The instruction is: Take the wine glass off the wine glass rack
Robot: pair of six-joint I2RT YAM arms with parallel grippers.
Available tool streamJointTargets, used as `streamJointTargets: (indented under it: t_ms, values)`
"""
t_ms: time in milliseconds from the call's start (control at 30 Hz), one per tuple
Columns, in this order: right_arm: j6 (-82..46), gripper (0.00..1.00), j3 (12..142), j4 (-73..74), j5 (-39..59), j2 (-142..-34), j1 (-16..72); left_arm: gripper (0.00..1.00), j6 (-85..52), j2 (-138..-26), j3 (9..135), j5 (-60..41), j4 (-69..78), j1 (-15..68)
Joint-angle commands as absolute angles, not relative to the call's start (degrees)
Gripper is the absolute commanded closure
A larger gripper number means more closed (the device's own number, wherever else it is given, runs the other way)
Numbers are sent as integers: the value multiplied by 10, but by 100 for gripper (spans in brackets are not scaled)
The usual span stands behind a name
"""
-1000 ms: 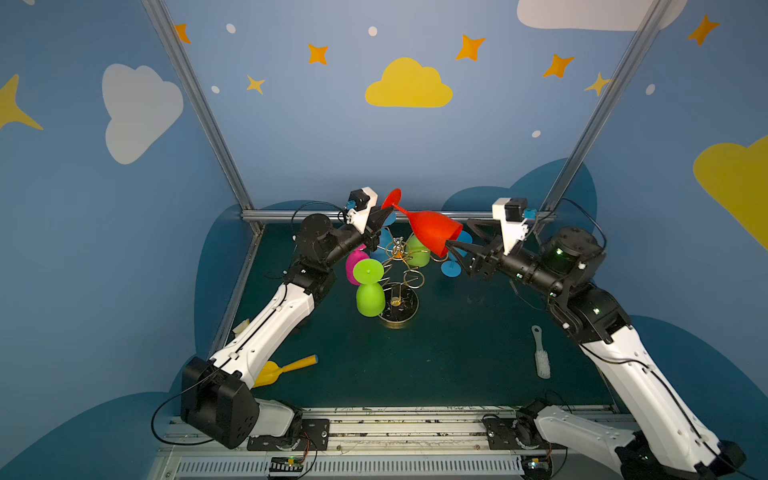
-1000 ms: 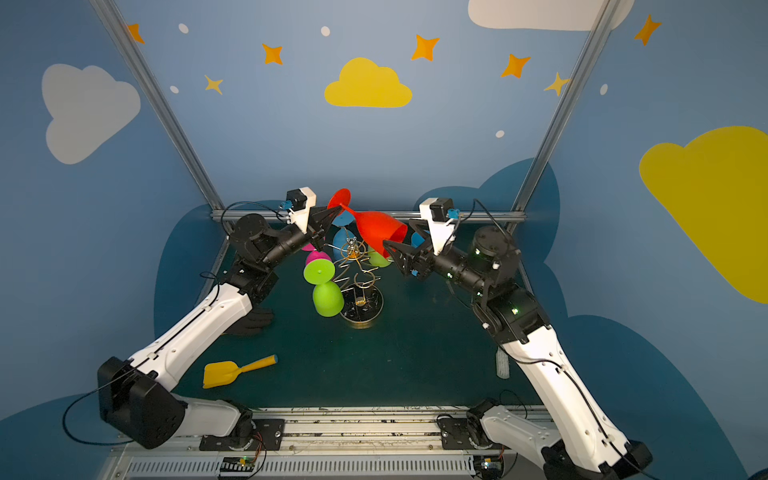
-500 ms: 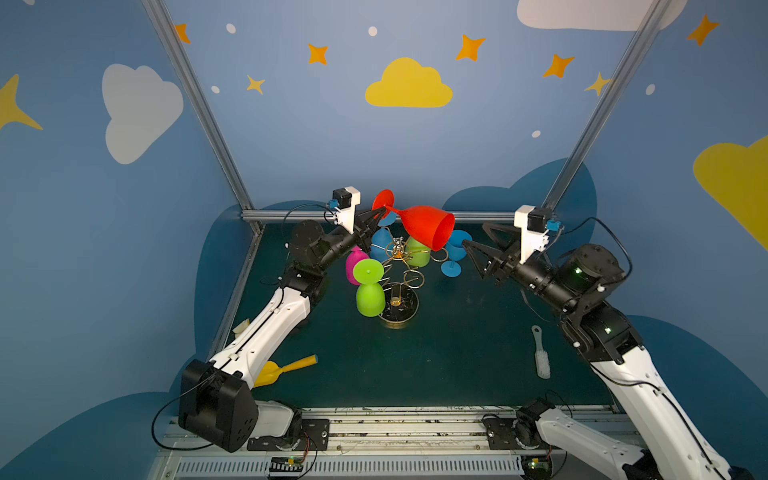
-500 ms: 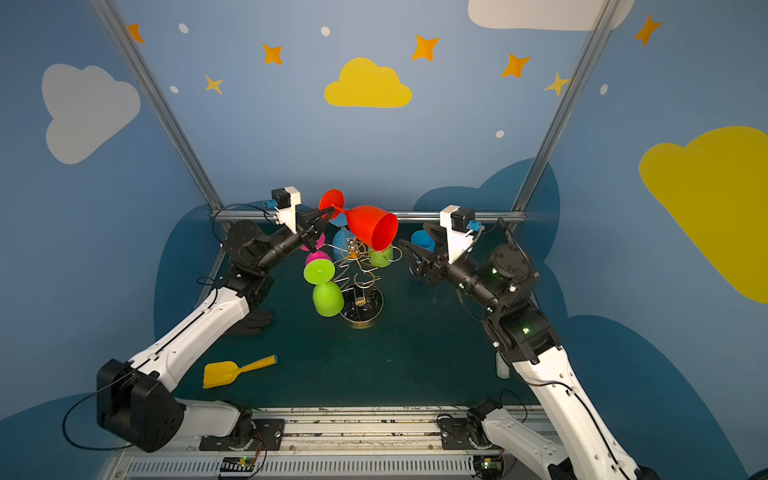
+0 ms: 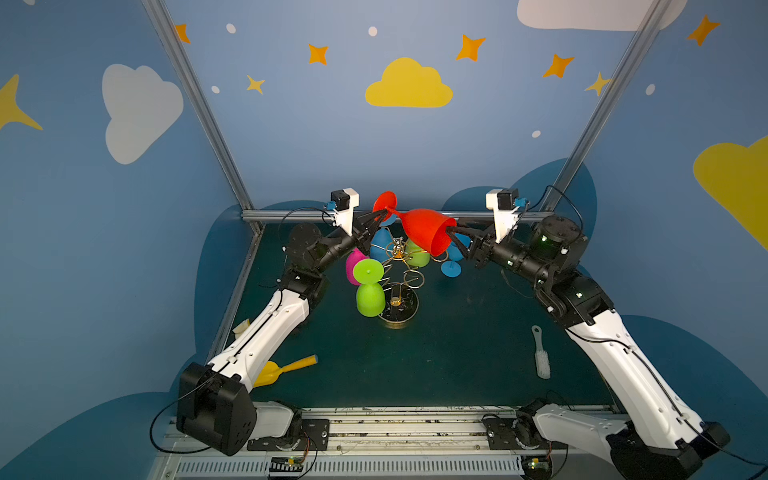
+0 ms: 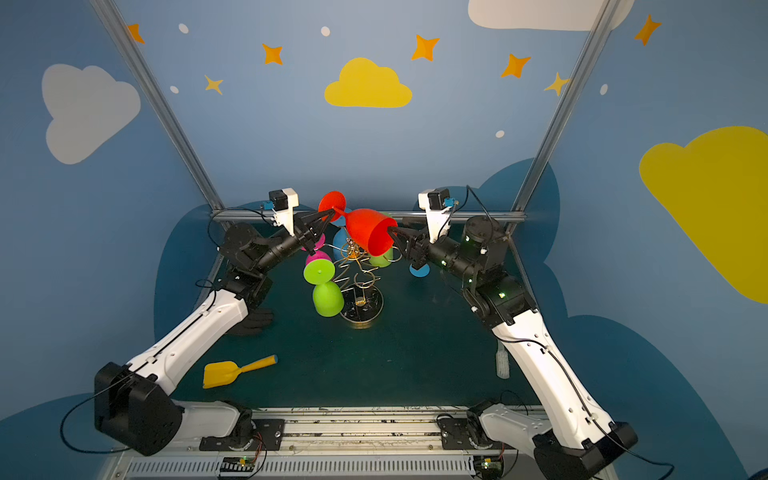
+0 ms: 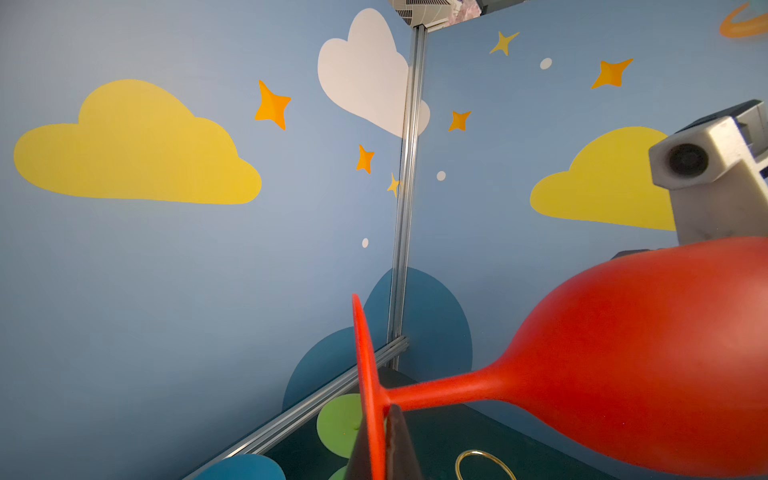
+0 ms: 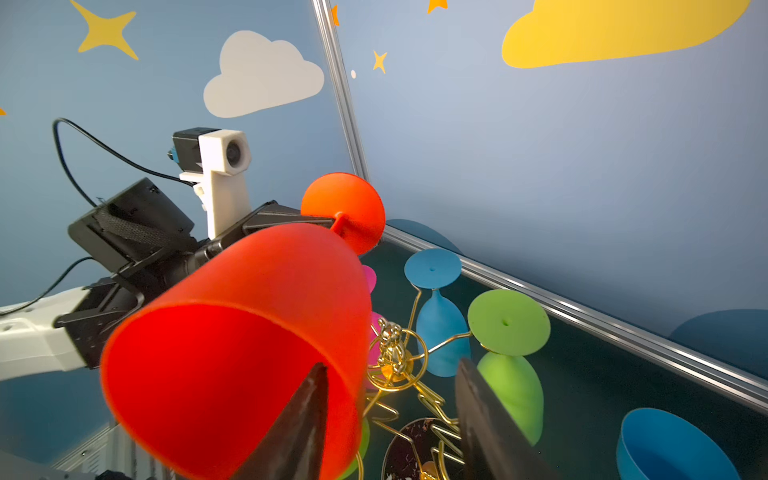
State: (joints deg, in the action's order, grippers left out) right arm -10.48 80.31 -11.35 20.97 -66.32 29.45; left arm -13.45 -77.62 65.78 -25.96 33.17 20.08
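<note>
Mid-table, the wine glass rack (image 5: pixel 399 253) stands; just above its top I have the red wine glass (image 5: pixel 424 232) sideways, left gripper (image 5: pixel 380 216) clamped on its foot, right gripper (image 5: pixel 452 235) jaws apart, straddling the bowl rim.

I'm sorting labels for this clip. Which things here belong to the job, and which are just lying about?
Job: red wine glass; wine glass rack; left gripper, holding the glass's foot; right gripper, at its rim.
Lying about: yellow scoop; white brush.
</note>
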Motion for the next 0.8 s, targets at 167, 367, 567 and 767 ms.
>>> streamJointTargets:
  t_ms: [167,367,567,767]
  values:
    - [-144,82,843,-107,240,-703,294,97,-139,-777,653,-261,353,199]
    - [-156,100,851,-102,245,-715,294,97,-134,-781,655,-254,352,199]
    - [-154,100,836,-99,191,-696,292,69,-113,-768,661,-237,308,199]
    - [-151,100,810,-92,141,-660,273,23,-98,-736,659,-164,249,196]
